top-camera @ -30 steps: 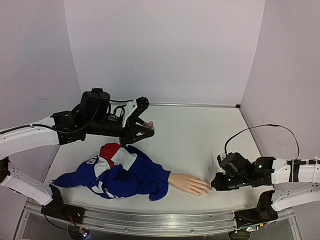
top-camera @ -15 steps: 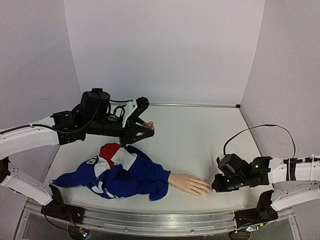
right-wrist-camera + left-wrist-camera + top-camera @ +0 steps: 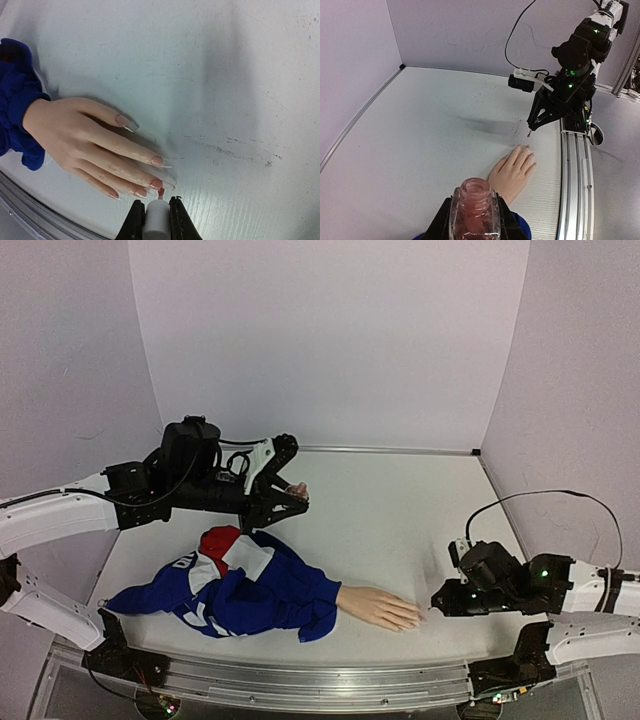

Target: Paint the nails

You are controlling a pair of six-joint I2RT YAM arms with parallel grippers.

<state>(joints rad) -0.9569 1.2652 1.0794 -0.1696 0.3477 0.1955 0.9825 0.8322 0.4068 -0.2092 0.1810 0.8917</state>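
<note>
Fingers (image 3: 135, 220) of right gripper (image 3: 156, 206) clamp the brush (image 3: 158, 219); left gripper (image 3: 475, 222) grips the bottle (image 3: 475, 200). I see three nails (image 3: 157, 160) pink; the rest unclear.

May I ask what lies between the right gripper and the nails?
Only the brush the right gripper holds, its reddish tip by the nails, over bare table; the right wrist view shows it.

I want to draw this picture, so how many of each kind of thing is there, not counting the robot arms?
mannequin hand: 1
polish bottle: 1
polish brush: 1
blue garment: 1
Total: 4
</note>
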